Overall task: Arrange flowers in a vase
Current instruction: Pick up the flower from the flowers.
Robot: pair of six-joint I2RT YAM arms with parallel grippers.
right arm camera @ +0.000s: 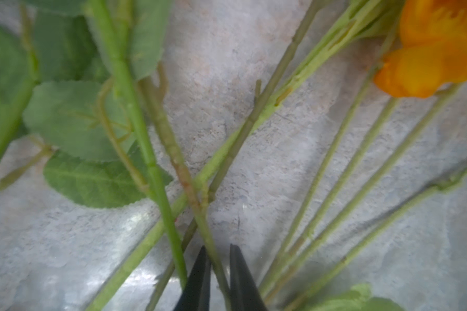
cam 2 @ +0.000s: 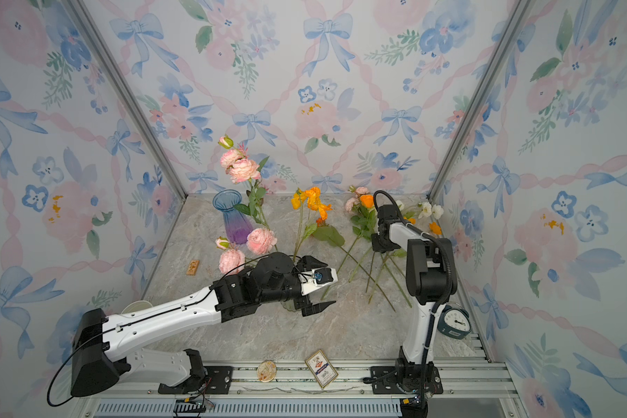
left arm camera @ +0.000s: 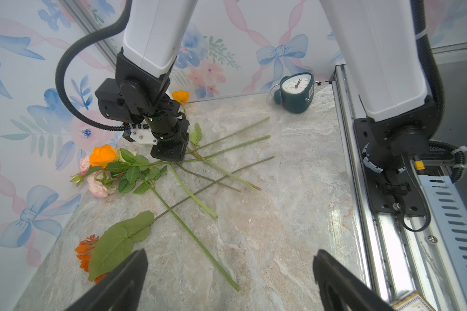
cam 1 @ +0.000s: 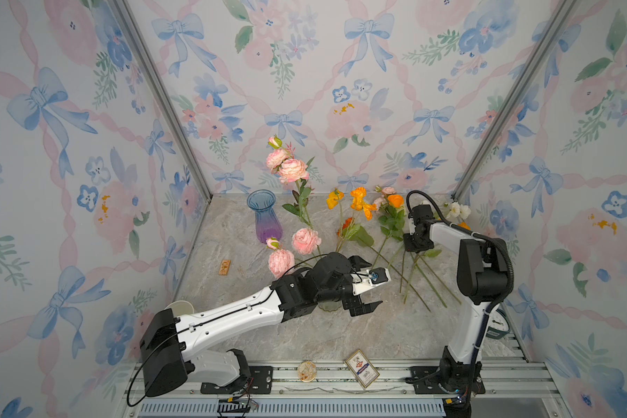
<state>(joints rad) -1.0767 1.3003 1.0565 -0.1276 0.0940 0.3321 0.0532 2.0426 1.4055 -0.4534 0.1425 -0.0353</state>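
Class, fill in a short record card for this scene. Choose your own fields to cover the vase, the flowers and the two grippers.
Vase: blue and purple vase, upright at the back of the table, no flowers in it.
Standing flowers: pink flowers upright beside the left gripper; what holds them is mostly hidden.
Loose flowers: orange rose and white flowers lying flat, stems crossing.
Grippers: left gripper open, holding nothing; right gripper down among the stems, closing on a green stem.

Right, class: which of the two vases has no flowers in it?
The blue-and-purple vase, standing empty at the back. The clear vase, mostly hidden under the left arm, holds the pink blooms' stems.
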